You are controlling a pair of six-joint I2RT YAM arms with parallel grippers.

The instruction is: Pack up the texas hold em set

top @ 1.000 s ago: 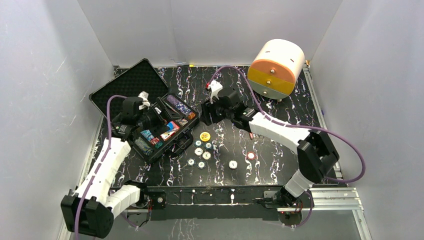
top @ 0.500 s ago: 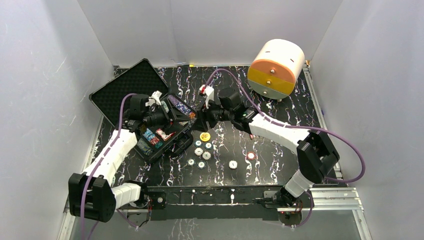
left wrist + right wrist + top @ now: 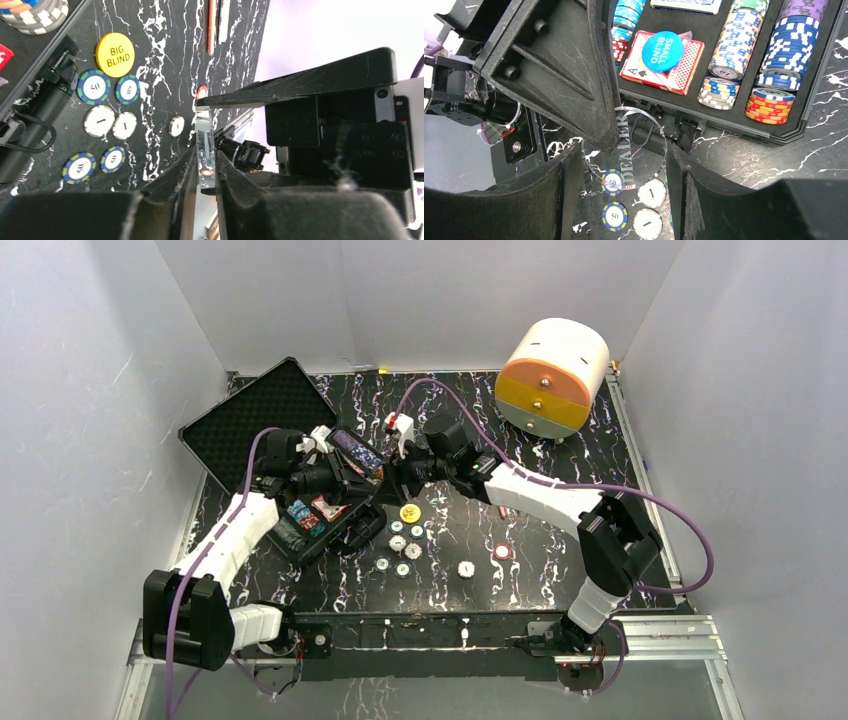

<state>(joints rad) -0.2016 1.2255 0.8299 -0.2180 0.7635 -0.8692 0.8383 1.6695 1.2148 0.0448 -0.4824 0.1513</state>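
Observation:
The black case (image 3: pixel 262 406) lies open at the left, with chip stacks (image 3: pixel 774 50) and a red-backed card deck (image 3: pixel 674 75) under a blue small blind button (image 3: pixel 662 51). Both grippers meet over the case's near right corner. A clear round dealer button (image 3: pixel 639 145) spans the fingers of my right gripper (image 3: pixel 623 149), which is shut across its width. My left gripper (image 3: pixel 205 155) pinches the same button (image 3: pixel 204 140) edge-on, its fingers (image 3: pixel 182 170) against both faces. Loose chips (image 3: pixel 405 542) and a yellow big blind button (image 3: pixel 409 513) lie on the table below.
A big orange-and-white cylinder (image 3: pixel 553 375) stands at the back right. A thin red pen (image 3: pixel 211 25) lies on the black marbled table beyond the chips. Two more loose chips (image 3: pixel 466 568) lie further right. White walls close in three sides.
My left gripper swung right from over the case to the right gripper and closed on the clear button. The right gripper shifted slightly left with the button still between its fingers.

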